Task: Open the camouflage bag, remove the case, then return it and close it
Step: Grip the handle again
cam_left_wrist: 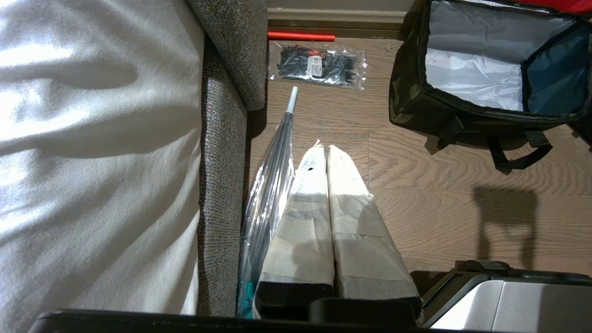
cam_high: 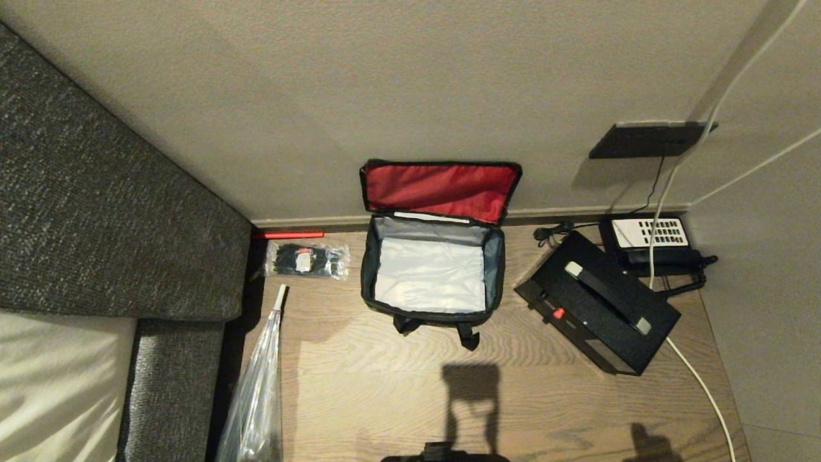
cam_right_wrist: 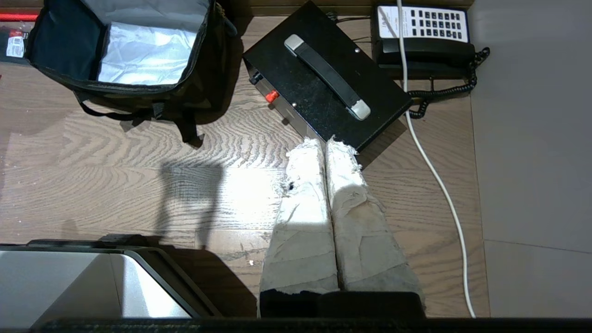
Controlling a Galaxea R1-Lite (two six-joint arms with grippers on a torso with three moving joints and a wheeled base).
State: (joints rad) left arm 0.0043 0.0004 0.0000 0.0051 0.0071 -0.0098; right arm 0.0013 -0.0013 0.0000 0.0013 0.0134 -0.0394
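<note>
Camouflage bag [cam_high: 431, 273] sits on the wood floor [cam_high: 385, 385] against the wall, lid thrown back so the red lining [cam_high: 441, 190] faces me; the grey-white interior shows nothing inside. The case [cam_high: 596, 301] lies flat on the floor at about 3 o'clock from the bag, apart from it, near the telephone [cam_high: 648, 242].

My read: opening and removal are done; the return step is next.

Case orientation, head view: long axis runs diagonally, 10 o'clock to 4 o'clock, handle [cam_high: 607, 289] along it and facing up, red latch [cam_high: 558, 313] on the edge toward 7 o'clock.

Left gripper [cam_left_wrist: 323, 150]: padded fingers pressed together, holding nothing, hanging over floor beside the wrapped umbrella [cam_left_wrist: 268, 175]. Right gripper [cam_right_wrist: 323, 143]: likewise closed and empty, tips just short of the case's near edge (contact not evident).

Next move calls for parting the right fingers, taking the handle, then turning the case to fit the bag's mouth.
</note>
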